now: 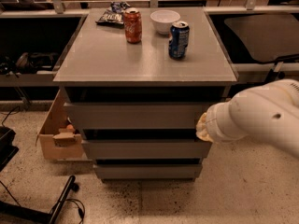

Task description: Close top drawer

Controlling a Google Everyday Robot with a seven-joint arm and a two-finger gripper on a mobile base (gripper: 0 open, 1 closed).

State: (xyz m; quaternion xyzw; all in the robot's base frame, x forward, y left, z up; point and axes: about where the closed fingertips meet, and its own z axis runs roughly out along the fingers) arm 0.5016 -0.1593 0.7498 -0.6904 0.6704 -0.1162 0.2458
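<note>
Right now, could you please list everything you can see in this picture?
cabinet: one, grey, centre
top drawer: one, grey, just under the cabinet top
middle drawer: one, grey, below it
bottom drawer: one, grey, lowest
red can: one, red, on the cabinet, back left
blue can: one, blue, on the cabinet, right of it
bowl: one, white, back of the cabinet top
snack bag: one, dark, back left corner
cardboard box: one, brown, floor left of the cabinet
arm: one, white, across the right side
gripper: one, tan, at the top drawer's right end
</note>
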